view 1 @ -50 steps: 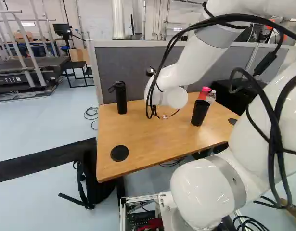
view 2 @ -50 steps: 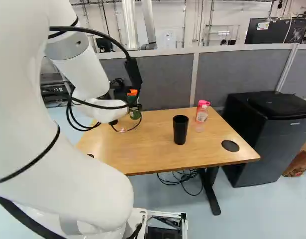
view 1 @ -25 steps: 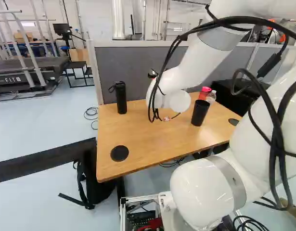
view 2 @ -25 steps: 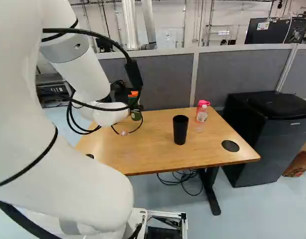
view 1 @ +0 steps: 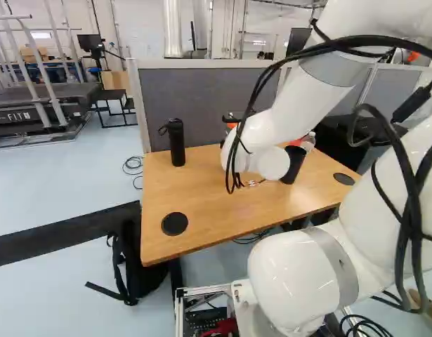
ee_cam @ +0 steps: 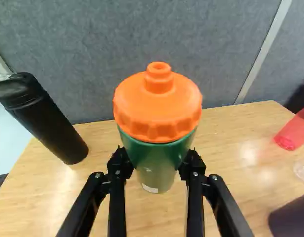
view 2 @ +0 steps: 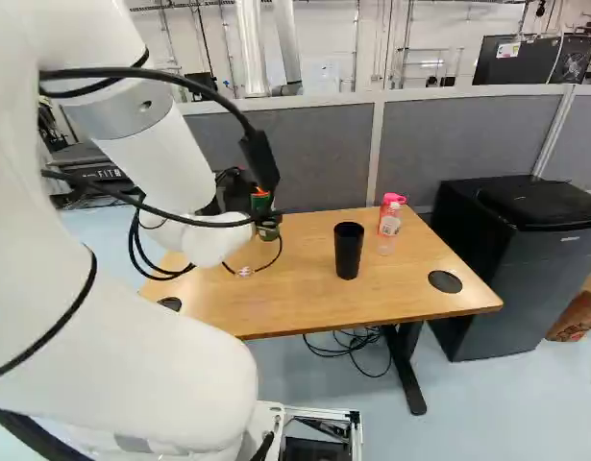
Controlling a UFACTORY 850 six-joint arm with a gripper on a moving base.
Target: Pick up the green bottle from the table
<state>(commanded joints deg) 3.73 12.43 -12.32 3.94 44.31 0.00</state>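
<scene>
In the right base view my gripper (view 2: 237,190) is partly hidden behind the white wrist, with the green bottle (view 2: 267,229) at its far side. The wrist view shows the gripper (ee_cam: 156,160) shut on the green bottle (ee_cam: 154,165), one finger against each side below the orange lid (ee_cam: 158,106). The bottle's lower end shows between and beyond the fingers, above the wooden table (ee_cam: 231,148); whether it touches the tabletop, I cannot tell. In the left base view only a bit of the orange lid (view 1: 232,125) shows behind the wrist.
A black bottle (view 1: 176,142) stands at the table's far left corner. A black cup (view 2: 349,251), a clear bottle (view 2: 389,229) and a pink-lidded red bottle (ee_cam: 296,129) stand on the right part. A grey partition (view 2: 468,144) runs behind; a black bin (view 2: 526,259) stands beside the table.
The arm has swung slightly and its wrist has shifted right in the left base view. The green bottle has moved along with the gripper, appearing lower in the right base view. The base has not moved.
</scene>
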